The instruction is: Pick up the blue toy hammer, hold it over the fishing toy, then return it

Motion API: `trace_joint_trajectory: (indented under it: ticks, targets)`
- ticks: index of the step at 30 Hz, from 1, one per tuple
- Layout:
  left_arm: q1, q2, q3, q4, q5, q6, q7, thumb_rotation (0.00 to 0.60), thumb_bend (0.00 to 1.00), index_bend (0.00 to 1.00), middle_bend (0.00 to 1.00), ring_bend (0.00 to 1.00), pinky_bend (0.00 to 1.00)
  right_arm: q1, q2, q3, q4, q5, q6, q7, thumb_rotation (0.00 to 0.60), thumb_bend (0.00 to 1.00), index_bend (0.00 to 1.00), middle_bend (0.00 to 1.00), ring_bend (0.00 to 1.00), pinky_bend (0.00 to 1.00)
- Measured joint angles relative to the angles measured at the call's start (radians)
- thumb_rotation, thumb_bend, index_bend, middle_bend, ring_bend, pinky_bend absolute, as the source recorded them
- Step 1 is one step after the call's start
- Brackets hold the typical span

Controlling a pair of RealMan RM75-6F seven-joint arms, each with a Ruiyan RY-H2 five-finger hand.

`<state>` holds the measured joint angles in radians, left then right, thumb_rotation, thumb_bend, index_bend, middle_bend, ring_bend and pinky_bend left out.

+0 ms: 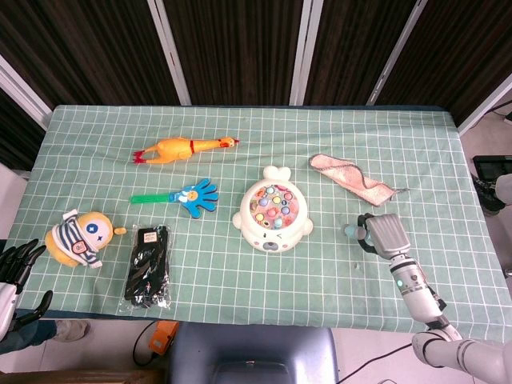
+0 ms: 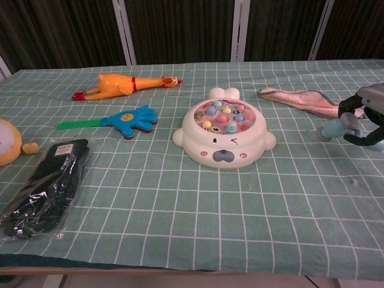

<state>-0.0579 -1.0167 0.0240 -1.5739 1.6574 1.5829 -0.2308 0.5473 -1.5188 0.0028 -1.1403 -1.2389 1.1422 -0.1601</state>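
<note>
Right hand: grey five-finger robot hand, lying to the right of the fishing toy and well apart from it, low over the cloth. Its fingers are curling around the handle of the blue toy hammer, gripping it; the hammer's pale blue head is pointing toward the fishing toy, close to the tablecloth, though contact with the cloth cannot be told.

Left hand: dark fingers are showing at the table's near left edge, far left of the fishing toy, spreading apart and holding nothing.

Fishing toy: white round plastic seal-shaped game with coloured fish in its top, sitting mid-table.

Pink cloth rag: lying crumpled to the right of the fishing toy and behind it, beyond the right hand.

Blue hand-shaped clapper with a green handle: lying left of the fishing toy.

Yellow rubber chicken: lying left of the fishing toy and farther back.

Black gloves in clear packaging: lying left of the fishing toy, toward the near edge.

Yellow plush figure in a striped shirt: sitting far left of the fishing toy.

Green checked tablecloth: covering the table under everything.
</note>
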Motion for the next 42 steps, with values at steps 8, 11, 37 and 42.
trace_joint_trajectory:
  ticks: [8, 11, 37, 42]
  targets:
    - [-0.002, 0.001, 0.001, 0.0, -0.002, -0.006, -0.002, 0.6, 0.41, 0.0, 0.0, 0.0, 0.0, -0.005, -0.038, 0.031, 0.072, -0.005, -0.058, 0.035, 0.6, 0.49, 1.0, 0.73, 0.86, 1.0]
    - [-0.003, 0.0, 0.002, -0.001, 0.0, -0.006, 0.0, 0.6, 0.41, 0.0, 0.0, 0.0, 0.0, -0.003, -0.047, 0.042, 0.094, -0.006, -0.082, 0.047, 0.6, 0.48, 1.0, 0.73, 0.86, 1.0]
    - [-0.002, 0.001, 0.004, -0.004, -0.002, -0.008, 0.006, 0.6, 0.41, 0.0, 0.0, 0.0, 0.0, -0.013, -0.086, 0.092, 0.182, -0.021, -0.156, 0.109, 0.6, 0.44, 1.0, 0.73, 0.83, 1.0]
    - [-0.003, 0.001, 0.004, -0.005, -0.001, -0.01, 0.007, 0.6, 0.41, 0.0, 0.0, 0.0, 0.0, -0.014, -0.08, 0.102, 0.184, -0.02, -0.171, 0.119, 0.6, 0.4, 1.0, 0.73, 0.82, 1.0]
